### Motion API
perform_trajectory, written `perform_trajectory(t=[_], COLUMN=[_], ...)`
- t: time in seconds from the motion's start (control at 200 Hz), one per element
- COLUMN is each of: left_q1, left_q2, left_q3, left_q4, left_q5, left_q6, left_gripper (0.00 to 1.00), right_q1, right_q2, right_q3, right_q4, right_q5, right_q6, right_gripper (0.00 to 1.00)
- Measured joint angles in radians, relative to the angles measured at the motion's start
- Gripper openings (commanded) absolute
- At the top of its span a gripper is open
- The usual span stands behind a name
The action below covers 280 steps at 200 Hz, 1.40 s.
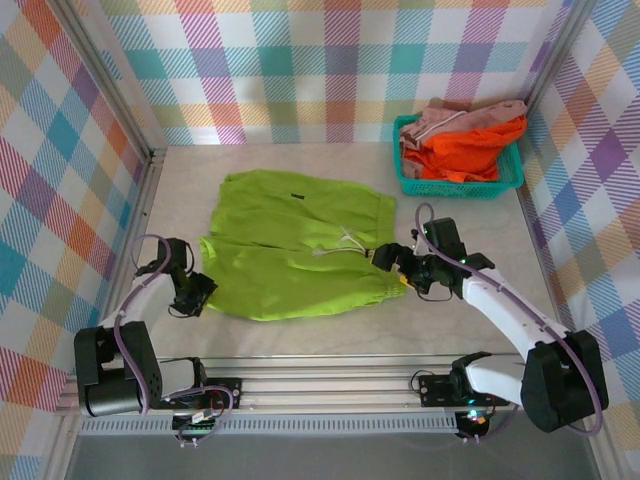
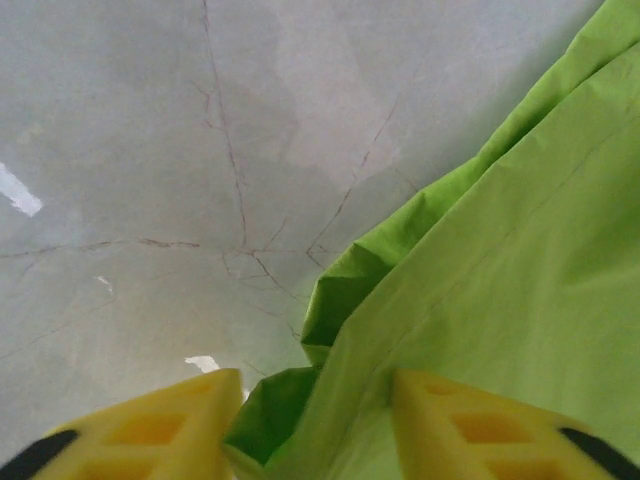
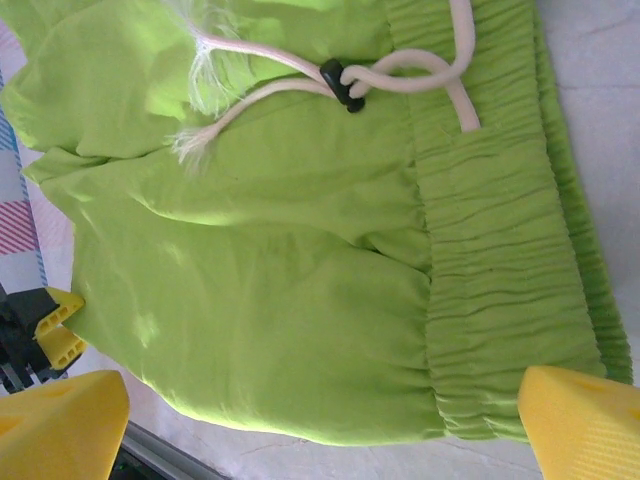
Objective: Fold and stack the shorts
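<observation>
Plaid cloth walls (image 1: 330, 70) close in a pale, veined stone table (image 1: 300, 335). From above, lime green fabric shorts (image 1: 290, 245) lie spread at its middle. A teal plastic mesh basket (image 1: 460, 186) at far right holds bright orange shorts (image 1: 470, 150) and dusty pink shorts (image 1: 445, 120). The left gripper (image 1: 195, 295) is at the green shorts' left hem, and the right gripper (image 1: 392, 265) is at their waistband.

The left wrist view shows the hem corner between jaws standing apart.

The right wrist view adds the white drawstring (image 3: 400, 75) and the gathered waistband (image 3: 500, 260), with the jaws spread wide above them.
</observation>
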Motion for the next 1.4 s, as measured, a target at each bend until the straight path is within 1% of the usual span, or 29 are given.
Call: perform_trajectory(t=[0.105, 0.165, 0.205, 0.39, 0.48, 0.675, 0.82, 0.955, 1.2, 1.29, 1.365, 1.4], left_q1=[-0.003, -0.003, -0.004, -0.004, -0.004, -0.004, -0.004, -0.004, -0.004, -0.004, -0.004, -0.004], left_q2=[0.004, 0.001, -0.005, -0.103, -0.140, -0.148, -0.146, -0.146, -0.142, -0.138, -0.138, -0.137], left_q3=[0.005, 0.027, 0.049, 0.208, 0.240, 0.215, 0.182, 0.179, 0.178, 0.173, 0.163, 0.160], left_q4=[-0.009, -0.032, -0.053, -0.127, -0.137, -0.151, -0.152, -0.150, -0.143, -0.141, -0.140, -0.140], left_q5=[0.002, -0.003, -0.005, -0.014, -0.013, -0.005, -0.002, -0.002, -0.002, -0.002, -0.001, -0.001], left_q6=[0.005, 0.014, 0.021, 0.053, 0.061, 0.064, 0.064, 0.064, 0.064, 0.064, 0.064, 0.064], left_gripper=[0.12, 0.04, 0.02, 0.02, 0.02, 0.01, 0.01, 0.01, 0.01, 0.01, 0.01, 0.01], right_q1=[-0.001, -0.001, -0.001, -0.002, -0.007, -0.007, -0.007, -0.007, 0.017, 0.028, 0.034, 0.037], right_q2=[-0.029, -0.050, -0.063, -0.118, -0.130, -0.132, -0.108, -0.070, 0.036, 0.061, 0.082, 0.095], right_q3=[-0.039, -0.067, -0.084, -0.148, -0.170, -0.267, -0.303, -0.303, -0.284, -0.269, -0.259, -0.254], right_q4=[0.000, 0.000, 0.000, -0.018, -0.016, 0.074, 0.136, 0.196, 0.268, 0.287, 0.302, 0.307], right_q5=[-0.005, -0.005, -0.003, 0.035, 0.051, 0.048, 0.031, 0.011, -0.012, -0.012, -0.012, -0.013], right_q6=[0.026, 0.046, 0.059, 0.128, 0.174, 0.341, 0.442, 0.483, 0.520, 0.528, 0.539, 0.545], right_gripper=[0.94, 0.93, 0.91, 0.84, 0.80, 0.67, 0.66, 0.65, 0.57, 0.53, 0.48, 0.44])
